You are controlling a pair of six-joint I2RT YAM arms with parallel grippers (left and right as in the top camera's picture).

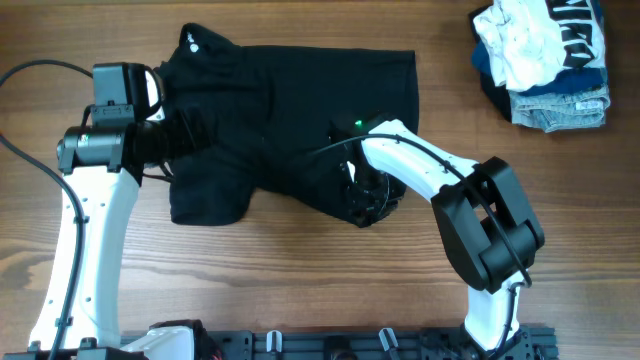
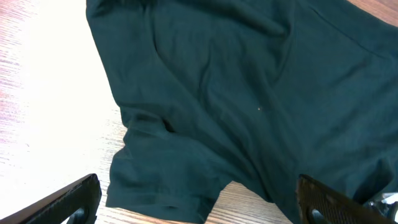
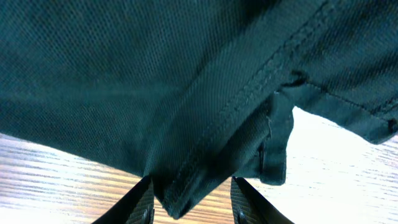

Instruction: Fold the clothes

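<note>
A black polo shirt [image 1: 300,110] lies spread across the middle of the wooden table, collar at the far left. My left gripper [image 1: 192,132] hovers over the shirt's left side near the sleeve. In the left wrist view its fingers [image 2: 199,202] are wide open and empty above the sleeve [image 2: 168,180]. My right gripper [image 1: 366,200] is at the shirt's lower front hem. In the right wrist view its fingers [image 3: 189,199] are part open around a folded corner of the stitched hem [image 3: 205,155], just above the wood.
A pile of folded clothes [image 1: 545,60], white, navy and denim, sits at the far right corner of the table. Bare wood shows in front of the shirt [image 1: 300,270]. A black cable runs along the left arm [image 1: 40,170].
</note>
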